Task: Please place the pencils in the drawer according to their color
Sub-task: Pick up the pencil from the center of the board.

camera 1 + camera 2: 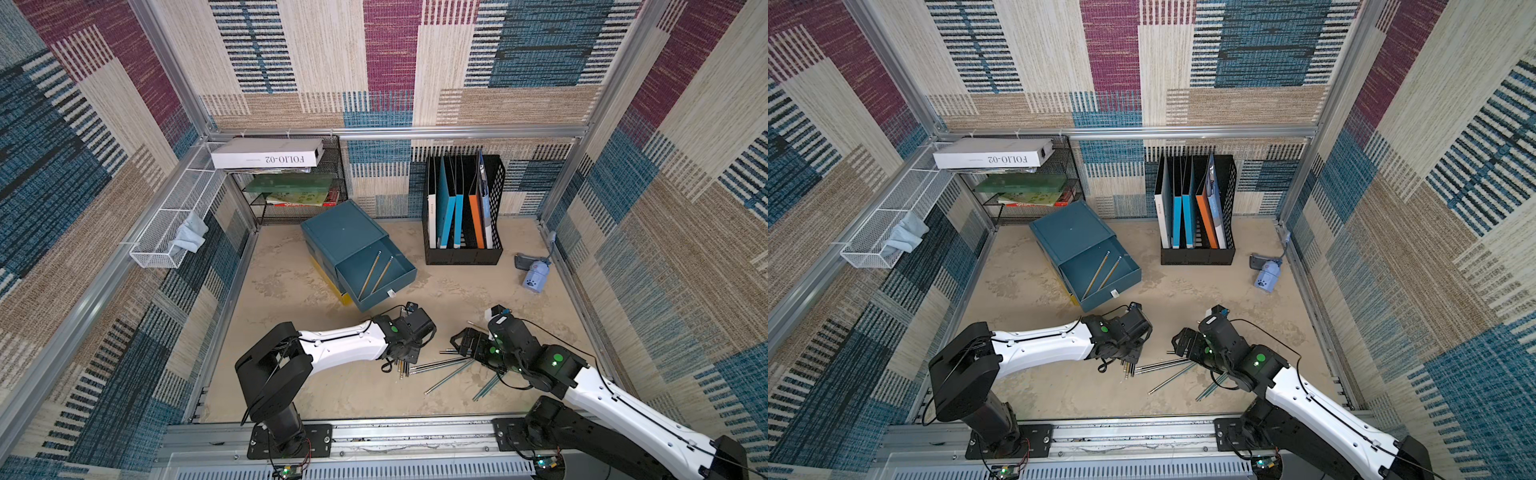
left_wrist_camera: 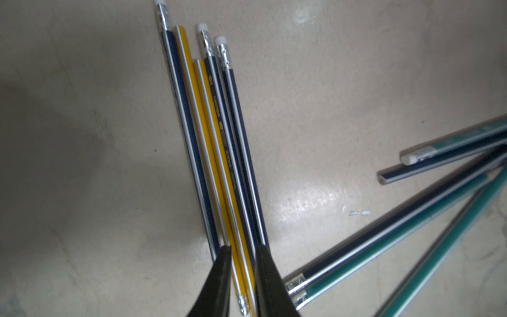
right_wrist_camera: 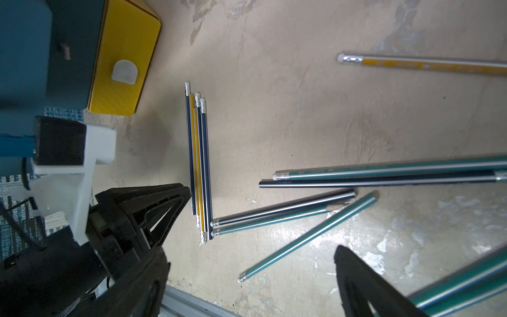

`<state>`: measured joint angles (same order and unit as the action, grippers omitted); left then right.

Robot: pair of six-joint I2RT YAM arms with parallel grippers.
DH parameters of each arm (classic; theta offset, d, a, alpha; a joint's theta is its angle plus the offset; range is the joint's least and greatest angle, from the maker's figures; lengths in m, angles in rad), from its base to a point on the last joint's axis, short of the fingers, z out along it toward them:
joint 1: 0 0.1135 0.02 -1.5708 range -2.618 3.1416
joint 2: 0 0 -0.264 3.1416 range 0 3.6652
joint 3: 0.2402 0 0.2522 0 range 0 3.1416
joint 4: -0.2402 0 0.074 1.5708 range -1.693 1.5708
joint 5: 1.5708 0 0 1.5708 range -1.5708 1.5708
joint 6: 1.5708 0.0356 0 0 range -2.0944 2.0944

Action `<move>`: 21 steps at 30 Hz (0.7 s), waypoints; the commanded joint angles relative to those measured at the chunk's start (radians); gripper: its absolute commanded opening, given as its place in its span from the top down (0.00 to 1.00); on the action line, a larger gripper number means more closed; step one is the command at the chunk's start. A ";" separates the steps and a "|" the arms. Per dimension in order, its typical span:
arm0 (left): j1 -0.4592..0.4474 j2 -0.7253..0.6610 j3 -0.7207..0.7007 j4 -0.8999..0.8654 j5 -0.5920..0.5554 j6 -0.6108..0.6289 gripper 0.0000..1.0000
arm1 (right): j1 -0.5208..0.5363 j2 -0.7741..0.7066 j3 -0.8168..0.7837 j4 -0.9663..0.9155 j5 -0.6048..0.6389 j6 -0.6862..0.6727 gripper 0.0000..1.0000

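Note:
The teal cabinet [image 1: 340,228] has its top drawer [image 1: 399,276] pulled out, with two yellow pencils [image 1: 376,272] lying in it. A tight bundle of dark and yellow pencils [image 2: 208,137] lies on the table. My left gripper [image 2: 242,248] points down at one end of the bundle, closing over the two yellow pencils; the dark ones stay outside its fingers [image 2: 223,274]. Teal and dark pencils [image 3: 310,236] lie fanned out beside it. My right gripper [image 3: 251,251] hovers open over them, holding nothing. A lone yellow pencil [image 3: 422,64] lies farther off.
A yellow drawer [image 3: 123,63] sits low in the cabinet. A black file holder [image 1: 463,212] stands at the back right and a mesh shelf [image 1: 291,195] with books at the back left. A white wire basket [image 1: 174,220] hangs on the left wall. A small blue gadget [image 1: 536,276] lies far right.

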<state>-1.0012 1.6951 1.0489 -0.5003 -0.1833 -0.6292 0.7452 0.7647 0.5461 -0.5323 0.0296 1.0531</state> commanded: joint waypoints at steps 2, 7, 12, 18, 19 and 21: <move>0.010 0.014 -0.007 0.020 0.001 -0.005 0.81 | -0.003 0.007 0.004 0.005 0.003 -0.014 0.02; 0.021 0.031 -0.007 0.030 0.003 -0.002 0.82 | -0.005 0.012 0.005 0.006 0.001 -0.019 0.02; 0.030 0.049 -0.007 0.034 0.003 0.001 0.83 | -0.009 0.016 0.003 0.006 0.000 -0.023 0.02; 0.040 0.064 -0.009 0.036 0.008 0.010 0.84 | -0.012 0.014 0.000 0.004 -0.003 -0.026 0.02; 0.042 0.067 -0.009 0.036 0.009 0.011 0.84 | -0.013 0.015 0.001 0.005 -0.003 -0.026 0.02; 0.041 0.074 -0.009 0.035 0.008 0.013 0.84 | -0.014 0.015 0.001 0.004 -0.003 -0.027 0.02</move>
<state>-0.9604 1.7599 1.0401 -0.4694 -0.1795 -0.6250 0.7322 0.7792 0.5461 -0.5320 0.0250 1.0336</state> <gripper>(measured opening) 0.161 0.981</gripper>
